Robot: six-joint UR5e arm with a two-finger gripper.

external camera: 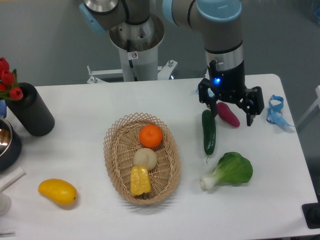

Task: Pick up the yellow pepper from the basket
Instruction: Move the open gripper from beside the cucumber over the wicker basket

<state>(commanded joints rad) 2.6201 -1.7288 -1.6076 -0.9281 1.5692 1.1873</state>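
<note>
The yellow pepper lies in the near end of the oval woven wicker basket, with lengthwise lobes and its stem toward the front. Behind it in the basket are a pale round vegetable and an orange. My gripper is open and empty, hanging above the table to the right of the basket, over a magenta vegetable. It is well apart from the pepper.
A green cucumber lies just left of the gripper and a leafy green in front of it. A yellow mango-like fruit lies front left. A black cylinder with red flowers and a dark bowl stand at the left. A blue ribbon lies far right.
</note>
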